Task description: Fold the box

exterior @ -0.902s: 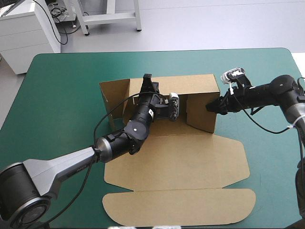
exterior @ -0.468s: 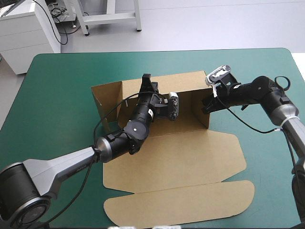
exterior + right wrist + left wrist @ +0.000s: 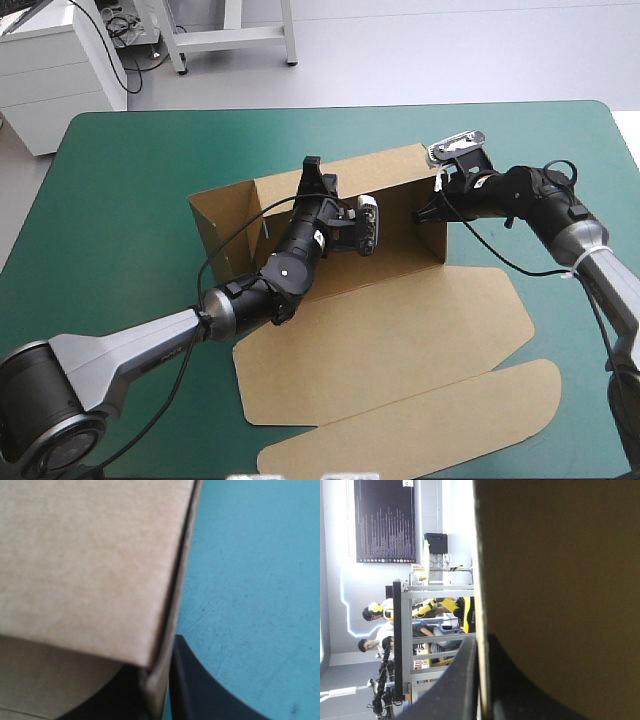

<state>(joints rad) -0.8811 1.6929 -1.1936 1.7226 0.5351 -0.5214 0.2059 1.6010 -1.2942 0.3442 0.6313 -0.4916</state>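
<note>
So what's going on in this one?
Two robot arms are folding a brown box on the teal-green table. The left arm reaches across the board, its jaws shut on the top edge of the raised far wall. The right arm has its jaws shut on the raised right-hand side wall, at its corner. The left side wall also stands, while the wide lid panel and its flap lie flat toward the near edge.
</note>
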